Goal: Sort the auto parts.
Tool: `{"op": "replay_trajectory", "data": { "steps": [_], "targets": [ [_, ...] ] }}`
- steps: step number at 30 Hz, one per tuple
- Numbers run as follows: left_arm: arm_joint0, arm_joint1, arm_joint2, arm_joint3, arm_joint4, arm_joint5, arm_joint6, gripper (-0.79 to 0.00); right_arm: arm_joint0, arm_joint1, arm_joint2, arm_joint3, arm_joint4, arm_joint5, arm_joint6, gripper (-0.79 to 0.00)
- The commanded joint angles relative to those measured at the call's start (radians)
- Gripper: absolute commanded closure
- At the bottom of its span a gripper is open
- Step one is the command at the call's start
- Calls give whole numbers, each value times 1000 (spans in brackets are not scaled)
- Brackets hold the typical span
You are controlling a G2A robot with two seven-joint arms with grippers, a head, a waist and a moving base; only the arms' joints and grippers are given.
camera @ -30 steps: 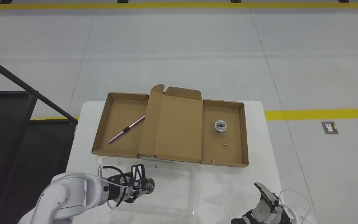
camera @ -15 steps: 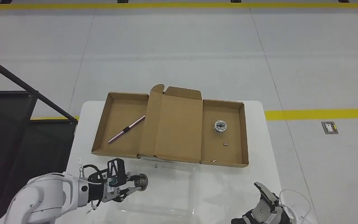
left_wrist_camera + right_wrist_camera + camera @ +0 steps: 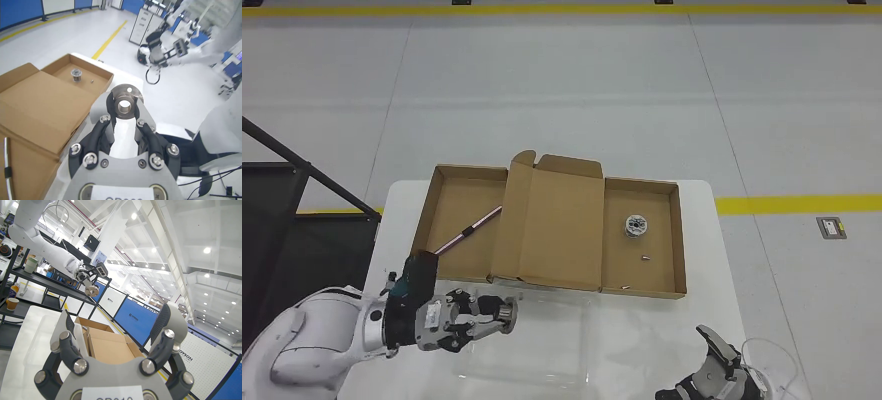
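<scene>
Your left claw [image 3: 123, 103] is pinching a metal ring part [image 3: 126, 90] by its short tube. It is up in the air above the counter [image 3: 697, 300], near the cardboard box [image 3: 560, 225]. The grip is only on that thin neck, so a fast swing could make the part slip, tip and drop. It may belong beside the small gear [image 3: 636, 226] in the box's right-hand bay, but I can't be sure. Your right claw [image 3: 117, 315] is spread wide and holds nothing.
</scene>
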Motion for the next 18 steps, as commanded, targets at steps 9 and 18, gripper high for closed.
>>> {"op": "replay_trajectory", "data": {
  "steps": [9,18],
  "targets": [
    [-185,11,99,85,-650,0,-201,0,0,0,0,0,0,0,0,-785],
    [-262,12,160,136,-709,0,-201,0,0,0,0,0,0,0,0,-785]
  ]
}}
